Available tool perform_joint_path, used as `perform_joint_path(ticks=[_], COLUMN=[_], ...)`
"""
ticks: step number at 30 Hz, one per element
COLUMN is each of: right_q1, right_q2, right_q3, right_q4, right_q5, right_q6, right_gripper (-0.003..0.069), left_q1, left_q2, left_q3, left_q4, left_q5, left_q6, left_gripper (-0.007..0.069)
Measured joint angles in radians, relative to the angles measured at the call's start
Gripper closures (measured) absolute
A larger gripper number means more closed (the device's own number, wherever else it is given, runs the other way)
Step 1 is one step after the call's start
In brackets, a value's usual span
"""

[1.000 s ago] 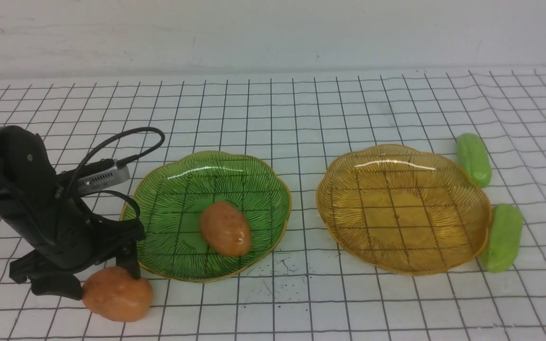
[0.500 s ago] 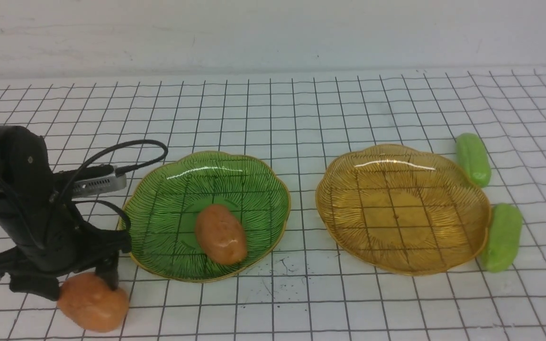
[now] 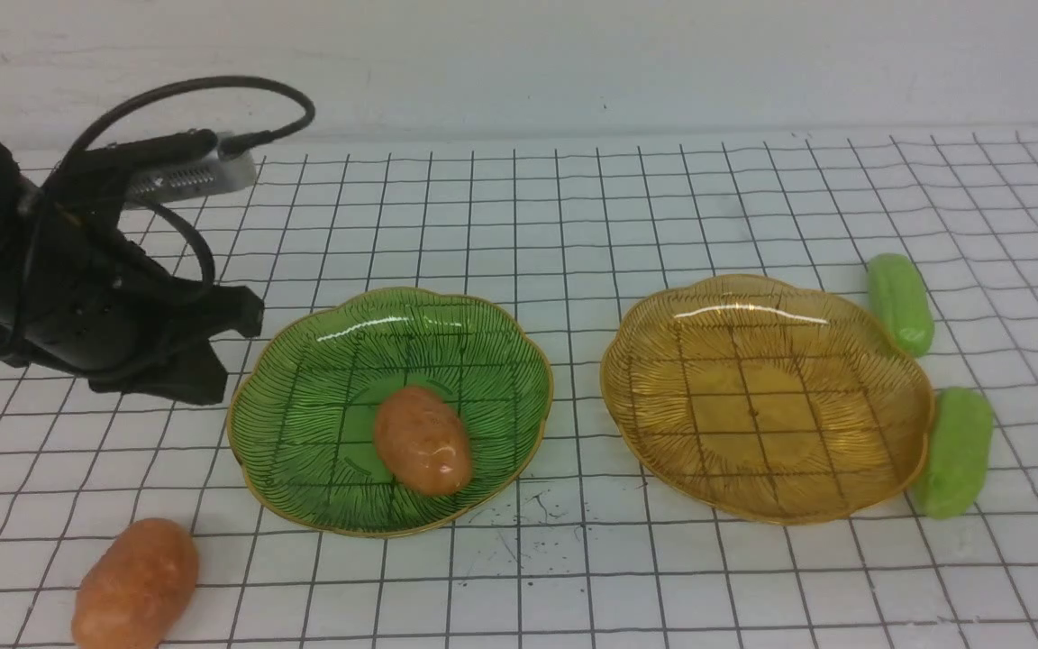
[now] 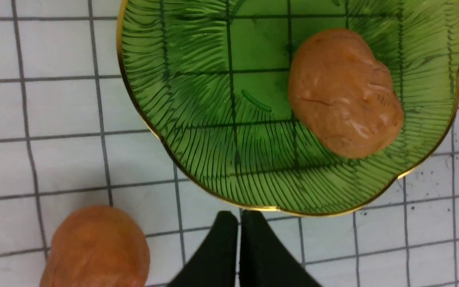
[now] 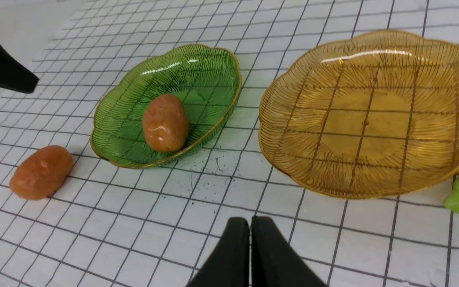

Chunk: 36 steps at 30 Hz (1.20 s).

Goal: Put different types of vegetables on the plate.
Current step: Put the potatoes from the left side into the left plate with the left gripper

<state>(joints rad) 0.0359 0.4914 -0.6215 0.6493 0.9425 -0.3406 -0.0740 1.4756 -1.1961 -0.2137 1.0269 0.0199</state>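
The left pincer (image 4: 239,215) hung closed and empty above the desk (image 3: 573,207), just left of the green plate (image 3: 321,379). One potato (image 3: 423,441) lay inside that plate. The other potato (image 3: 134,584) lay on the desk at the near left, apart from the plate. Right of it sat the amber plate (image 3: 753,397), with the far cucumber (image 3: 900,303) beside its far right rim and the near cucumber (image 3: 956,451) against its right rim. The right pincer (image 5: 250,223) was closed, gripping nothing.

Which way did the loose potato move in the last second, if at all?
Yes: the loose potato has slid left and nearer the camera, away from the green plate.
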Motion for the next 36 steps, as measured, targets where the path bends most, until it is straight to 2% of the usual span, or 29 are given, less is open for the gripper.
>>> perform_joint_path(ticks=[6, 9, 12, 16, 19, 23, 26, 27, 28, 31, 32, 33, 34, 36], right_q1=[0.000, 0.000, 0.000, 0.000, 0.000, 0.000, 0.000, 0.000, 0.000, 0.000, 0.000, 0.000, 0.000, 0.000], right_q2=[0.022, 0.022, 0.022, 0.022, 0.022, 0.022, 0.022, 0.022, 0.022, 0.022, 0.022, 0.022, 0.022, 0.022], right_q3=[0.000, 0.000, 0.000, 0.000, 0.000, 0.000, 0.000, 0.000, 0.000, 0.000, 0.000, 0.000, 0.000, 0.000], right_q4=[-0.001, -0.001, -0.002, -0.010, -0.013, -0.014, -0.014, -0.014, -0.014, -0.016, -0.016, -0.016, -0.016, -0.017], right_q5=[0.007, 0.007, 0.008, 0.015, 0.016, 0.016, 0.016, 0.016, 0.016, 0.016, 0.016, 0.016, 0.016, 0.016], right_q6=[-0.006, -0.007, -0.007, -0.020, -0.040, -0.049, -0.054, -0.055, -0.057, -0.057, -0.057, -0.057, -0.057, -0.057], right_gripper=[0.0661, 0.0661, 0.0661, 0.0661, 0.0661, 0.0661, 0.0661, 0.0661, 0.0661, 0.0661, 0.0661, 0.0661, 0.0661, 0.0661], left_q1=[0.007, 0.049, 0.125, 0.247, 0.251, 0.248, 0.247, 0.246, 0.244, 0.244, 0.243, 0.243, 0.242, 0.238], left_q2=[-0.008, -0.017, -0.018, -0.015, -0.008, 0.013, 0.053, 0.055, 0.079, 0.113, 0.134, 0.137, 0.157, 0.181], left_q3=[-0.004, 0.007, 0.026, 0.058, 0.082, 0.103, 0.107, 0.108, 0.109, 0.118, 0.119, 0.119, 0.119, 0.119], left_q4=[0.167, 0.176, 0.136, -0.011, -0.082, -0.113, -0.106, -0.105, -0.099, -0.089, -0.071, -0.069, -0.051, -0.034], left_q5=[0.103, 0.131, 0.147, 0.122, 0.126, 0.125, 0.124, 0.124, 0.124, 0.124, 0.118, 0.118, 0.105, 0.088], left_q6=[-0.008, 0.005, 0.051, 0.248, 0.376, 0.447, 0.452, 0.452, 0.452, 0.463, 0.487, 0.491, 0.519, 0.538], left_gripper=[0.0631, 0.0620, 0.0609, 0.0608, 0.0606, 0.0564, 0.0470, 0.0462, 0.0384, 0.0249, 0.0169, 0.0158, 0.0088, 0.0009])
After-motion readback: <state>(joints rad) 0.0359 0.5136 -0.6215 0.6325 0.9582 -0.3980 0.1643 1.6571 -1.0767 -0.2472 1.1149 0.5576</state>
